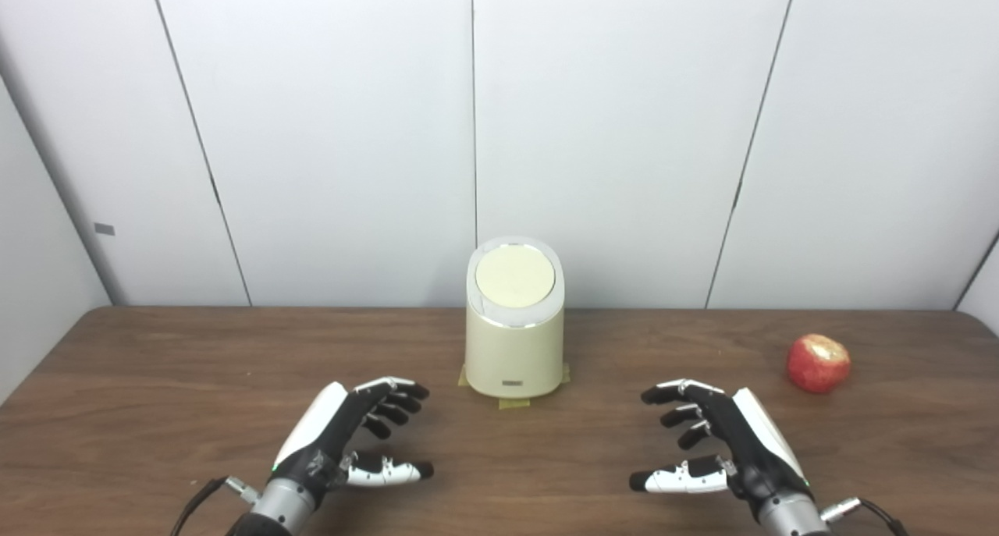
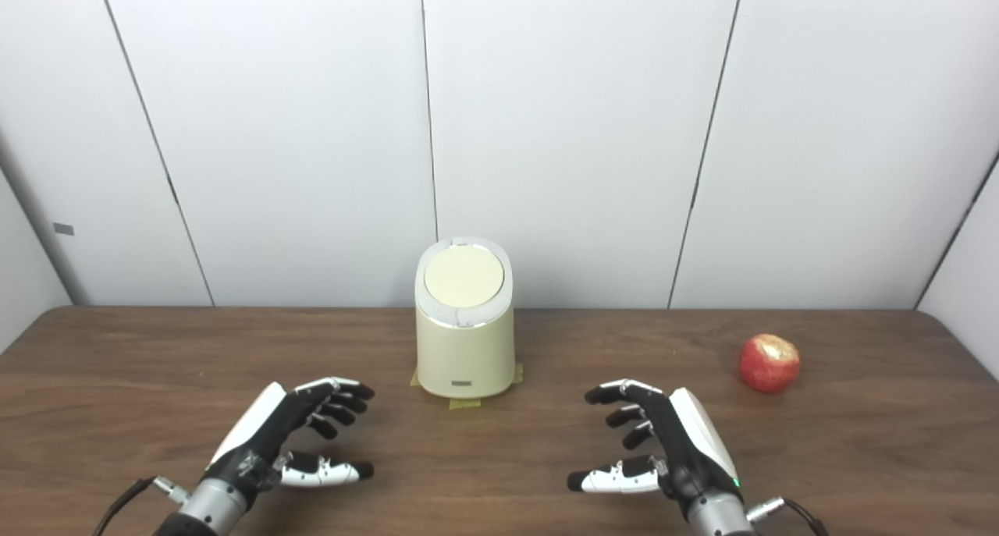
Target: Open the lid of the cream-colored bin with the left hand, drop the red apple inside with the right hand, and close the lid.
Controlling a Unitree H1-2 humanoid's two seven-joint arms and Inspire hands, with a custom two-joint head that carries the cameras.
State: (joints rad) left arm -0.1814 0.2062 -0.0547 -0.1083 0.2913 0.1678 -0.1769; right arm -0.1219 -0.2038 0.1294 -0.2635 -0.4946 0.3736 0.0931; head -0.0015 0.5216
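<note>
The bin (image 1: 514,339) stands mid-table (image 1: 156,380); the apple (image 1: 818,363) lies well right; both hands lie before them.

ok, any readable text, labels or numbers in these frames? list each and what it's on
None legible.
Small dark plate low on the front of the cream-colored bin: too small and blurred to read.
Small grey tag on the left wall panel: no characters can be made out.
Red apple, both hands, table: no markings seen.
</note>
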